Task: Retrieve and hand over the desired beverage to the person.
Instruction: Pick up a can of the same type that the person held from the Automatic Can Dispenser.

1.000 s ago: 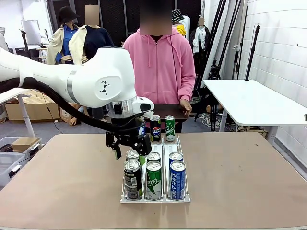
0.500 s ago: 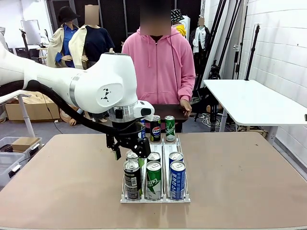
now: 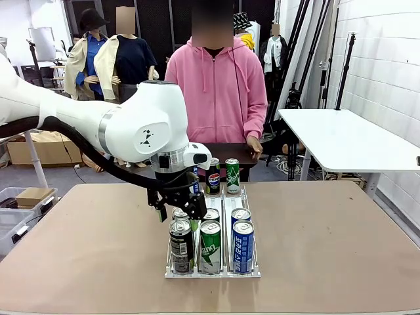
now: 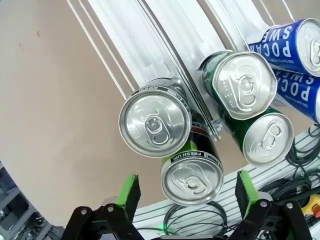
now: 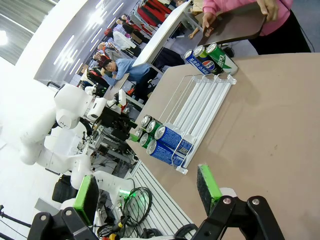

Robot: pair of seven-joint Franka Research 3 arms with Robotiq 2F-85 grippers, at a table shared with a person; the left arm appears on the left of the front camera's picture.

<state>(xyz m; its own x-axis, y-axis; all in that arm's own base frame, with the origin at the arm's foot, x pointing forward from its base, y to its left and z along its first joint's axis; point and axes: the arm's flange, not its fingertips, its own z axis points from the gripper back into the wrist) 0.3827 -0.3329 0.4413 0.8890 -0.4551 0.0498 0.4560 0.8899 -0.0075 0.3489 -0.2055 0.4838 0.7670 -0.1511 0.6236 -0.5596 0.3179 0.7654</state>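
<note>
"Where's the left gripper [image 3: 178,209]?"

"Low over the left lane of the clear rack [image 3: 213,273], just above that lane's two near cans. Through its wrist camera the green pads [image 4: 131,192] stand wide apart with the black can [image 4: 192,182] showing between them. Nothing is pinched, and I can't tell whether a pad touches it."

"And the drinks?"

"Most in the rack on the table [image 3: 328,249]. There are six at the near end in three lanes: black-labelled, green [image 3: 210,246] and blue [image 3: 243,246]. More stand just beyond the far end, a Pepsi can [image 3: 213,177] among them."

"The person?"

"The person [image 3: 220,85], in a pink hoodie, stands at the far side, just behind those far cans, with both hands on a dark board [image 5: 235,25] held at the table's edge."

"The right gripper [image 5: 147,192]?"

"It's off to the side above bare tabletop, well away from the rack, with its fingers spread and empty."
</note>
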